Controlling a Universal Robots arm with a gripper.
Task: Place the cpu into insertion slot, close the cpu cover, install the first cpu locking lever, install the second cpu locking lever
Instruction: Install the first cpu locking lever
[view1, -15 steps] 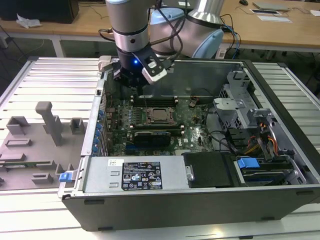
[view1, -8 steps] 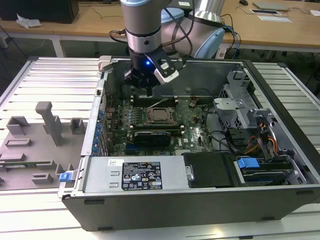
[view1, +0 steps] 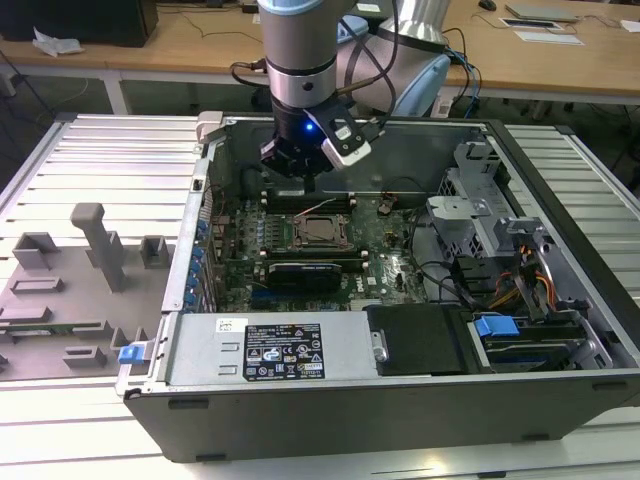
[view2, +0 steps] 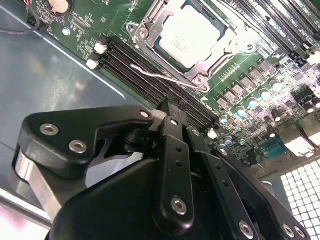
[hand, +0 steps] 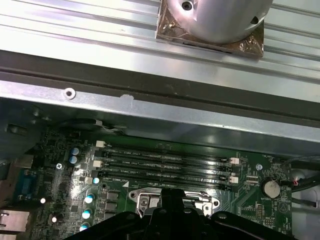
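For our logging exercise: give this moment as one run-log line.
gripper: shut, holding nothing, above memory slots | cpu: seated | cpu cover: down | locking lever: looks unlatched

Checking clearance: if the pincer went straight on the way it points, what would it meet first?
The pincer would probably meet the black memory slots, though depth is unclear.

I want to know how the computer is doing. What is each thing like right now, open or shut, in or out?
cpu: seated in place.
cpu cover: down over the cpu.
locking lever: unlatched, sticking out over the memory slots.
gripper: shut, near the memory slots, holding nothing.
computer case: side open.
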